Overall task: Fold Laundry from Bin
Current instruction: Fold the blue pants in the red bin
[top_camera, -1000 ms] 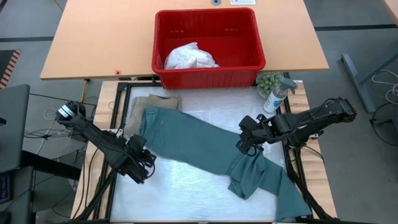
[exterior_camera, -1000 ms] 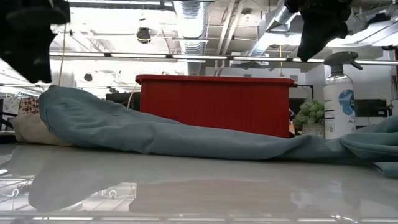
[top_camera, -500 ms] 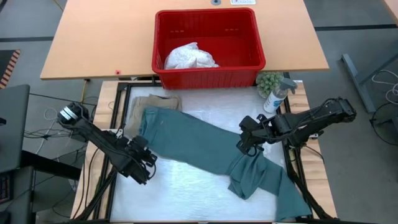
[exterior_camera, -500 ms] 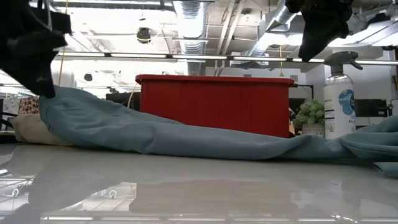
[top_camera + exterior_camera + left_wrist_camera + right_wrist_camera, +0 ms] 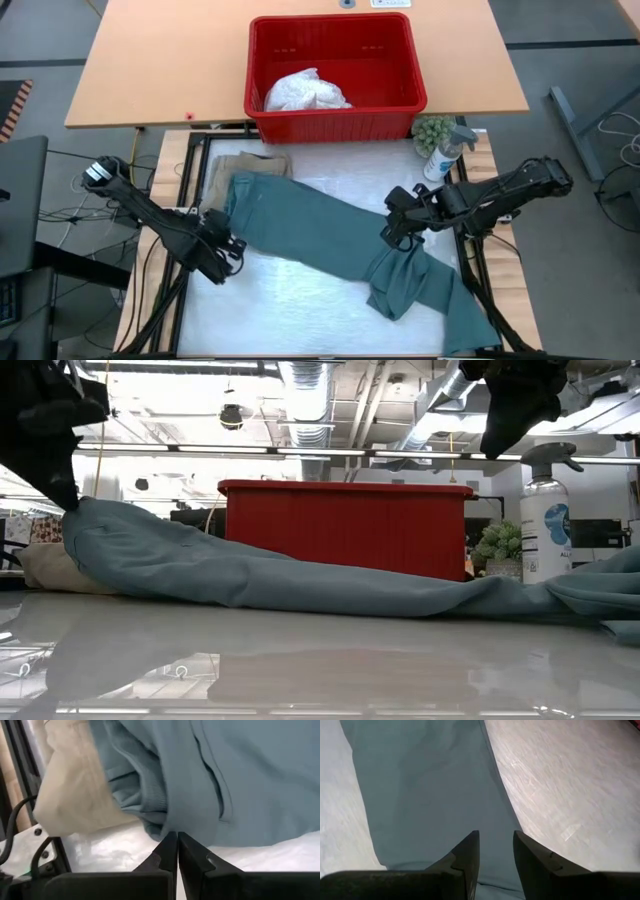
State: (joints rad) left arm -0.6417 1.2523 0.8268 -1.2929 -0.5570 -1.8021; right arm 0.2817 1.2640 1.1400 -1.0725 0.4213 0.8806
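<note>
The teal-green garment (image 5: 320, 225) lies spread slantwise across the white mat, its far left part resting on the beige garment (image 5: 245, 165). A white garment (image 5: 305, 92) sits crumpled inside the red bin (image 5: 335, 122) at the far edge. My left gripper (image 5: 232, 244) is shut above the teal garment's near left edge. My right gripper (image 5: 392, 235) hangs open well above the garment's bunched right part (image 5: 405, 280); in the low view it (image 5: 515, 435) stands high over the cloth (image 5: 560, 595). My left gripper has its fingertips (image 5: 172, 840) together above the teal garment's left edge (image 5: 167, 827), beside a ribbed hem. It comes slanting down from the table's left. No cloth shows between the tips. The garment lies flat on the mat.
A spray bottle (image 5: 447, 152) and a small green plant (image 5: 432, 130) stand at the mat's far right corner. Bare white mat (image 5: 290, 300) lies toward the near edge. The wooden table (image 5: 150, 60) extends behind the bin.
My left gripper has come down and a little toward the table's far side, above the teal garment's left edge, and its fingers have shut there. The garment and my right gripper have kept still.
</note>
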